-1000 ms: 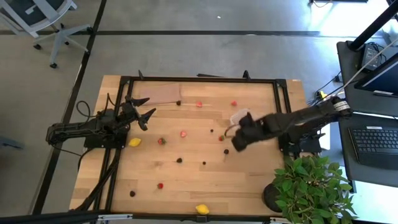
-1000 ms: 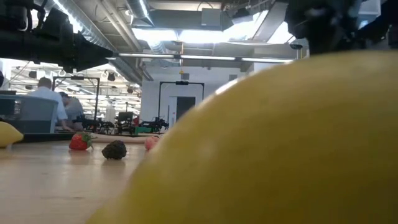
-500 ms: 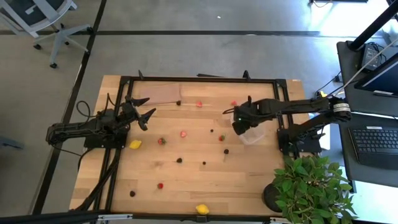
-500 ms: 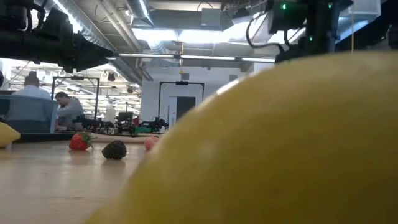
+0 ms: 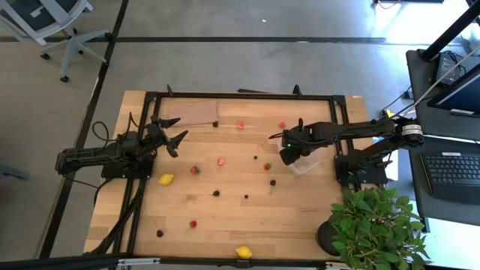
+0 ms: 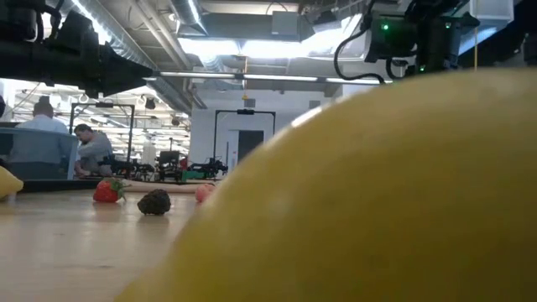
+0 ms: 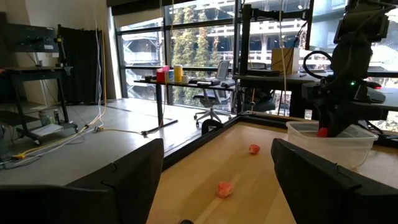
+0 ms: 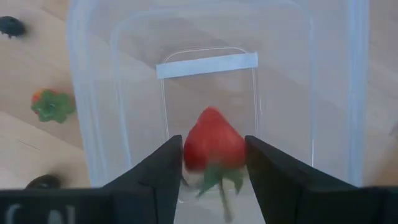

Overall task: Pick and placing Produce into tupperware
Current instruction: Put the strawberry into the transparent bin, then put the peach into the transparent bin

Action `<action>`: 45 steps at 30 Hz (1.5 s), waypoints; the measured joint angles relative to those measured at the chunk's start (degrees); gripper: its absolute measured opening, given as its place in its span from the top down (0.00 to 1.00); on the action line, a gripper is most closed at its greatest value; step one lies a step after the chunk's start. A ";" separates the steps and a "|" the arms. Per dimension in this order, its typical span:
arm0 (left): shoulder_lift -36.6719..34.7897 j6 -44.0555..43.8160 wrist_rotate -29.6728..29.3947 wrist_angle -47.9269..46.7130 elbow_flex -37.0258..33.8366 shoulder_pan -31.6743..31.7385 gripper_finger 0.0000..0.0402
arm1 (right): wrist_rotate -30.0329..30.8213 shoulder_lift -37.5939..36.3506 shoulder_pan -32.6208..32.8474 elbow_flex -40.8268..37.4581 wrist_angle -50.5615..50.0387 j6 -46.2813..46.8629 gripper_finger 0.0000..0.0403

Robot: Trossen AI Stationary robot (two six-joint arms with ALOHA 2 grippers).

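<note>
My right gripper (image 5: 289, 155) hangs over the clear tub (image 5: 306, 163), which stands on the table's right part, and is shut on a red strawberry (image 8: 214, 146). The right wrist view looks down past the berry into the tub (image 8: 124, 93). The left wrist view shows the tub (image 7: 333, 142) with the red piece (image 7: 322, 131) just above its rim. My left gripper (image 5: 174, 133) is open and raised over the table's left side. Strawberries (image 5: 221, 160), dark berries (image 5: 216, 193) and a lemon (image 5: 166, 179) lie scattered on the wood. My right gripper pinches the strawberry by its two sides (image 8: 188, 152) between its two fingers. The fingers point down from above. The berry is lifted clear over the tub's inside, its red tip away from the camera and its green leaves (image 8: 217, 177) toward it.
A brown sheet (image 5: 191, 112) lies at the far left corner. A second lemon (image 5: 244, 252) sits at the near edge and fills the low view (image 6: 377, 210). A potted plant (image 5: 375, 225) stands off the near right corner. A leafy strawberry (image 8: 53, 104) lies beside the tub.
My right gripper has come down and shifted a little toward the far edge, still shut on the strawberry, and has stopped over the tub. The lemon near my left arm has rolled a little toward the near edge.
</note>
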 joint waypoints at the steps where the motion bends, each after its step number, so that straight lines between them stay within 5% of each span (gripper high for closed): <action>1: 0.00 0.00 0.00 0.00 0.00 0.02 0.28 | 0.00 0.00 0.00 0.00 0.00 0.05 0.55; 12: 0.00 0.00 0.00 0.00 0.00 0.01 0.28 | -1.86 -0.38 -1.39 3.15 0.28 -3.27 0.43; 28: 0.00 0.00 0.00 0.00 0.00 0.02 0.28 | -4.96 0.25 -16.28 31.33 -0.46 -21.60 0.27; 38: 0.00 0.09 0.00 0.00 0.00 0.02 0.28 | -9.88 14.89 -25.13 47.30 -18.05 -30.31 0.28; 45: 0.00 0.09 0.00 0.00 0.00 0.02 0.28 | -9.84 26.44 -27.45 49.13 -19.35 -35.83 0.27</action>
